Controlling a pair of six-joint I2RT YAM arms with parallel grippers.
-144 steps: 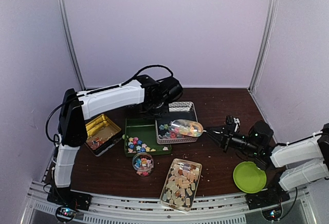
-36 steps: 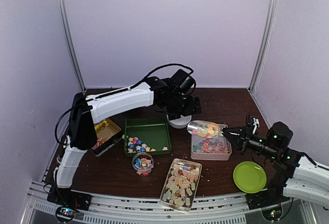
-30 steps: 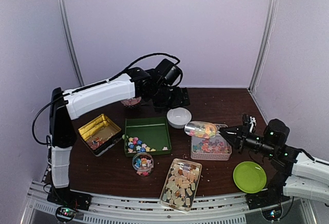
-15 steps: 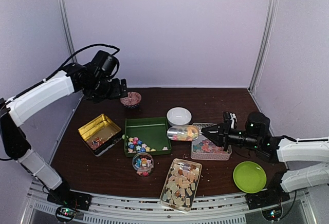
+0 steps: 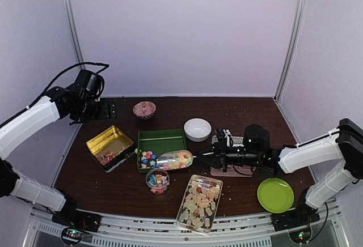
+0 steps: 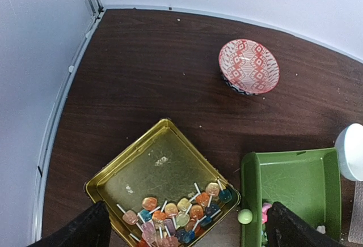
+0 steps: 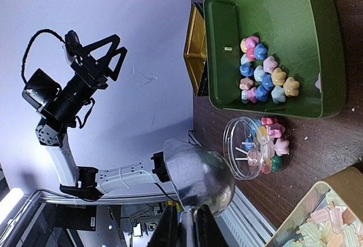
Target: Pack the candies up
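Observation:
My right gripper (image 5: 209, 156) is shut on the thin handle of a metal scoop (image 5: 176, 159). The scoop is full of multicoloured candies (image 5: 180, 157) and hangs over the front right corner of the green tray (image 5: 163, 140). Star-shaped candies (image 5: 148, 158) lie along that tray's front edge. In the right wrist view the scoop's underside (image 7: 199, 174) fills the foreground above my gripper (image 7: 190, 227), with the tray's stars (image 7: 265, 78) beyond. My left gripper (image 5: 108, 109) is open and empty at the far back left, high above the gold tin (image 6: 152, 165).
A round clear tub (image 5: 157, 179) of sweets and a clear rectangular box (image 5: 199, 203) of beige pieces stand in front. A pink mesh basket (image 5: 243, 170) lies under my right wrist. A white bowl (image 5: 197, 129), a red patterned bowl (image 5: 144, 110) and a green lid (image 5: 275, 195) are nearby. The gold tin holds lollipops (image 6: 177, 216).
My right gripper has carried the loaded scoop left, from over the pink basket to the green tray's front corner. The left arm has swung away from the table's middle to the back left.

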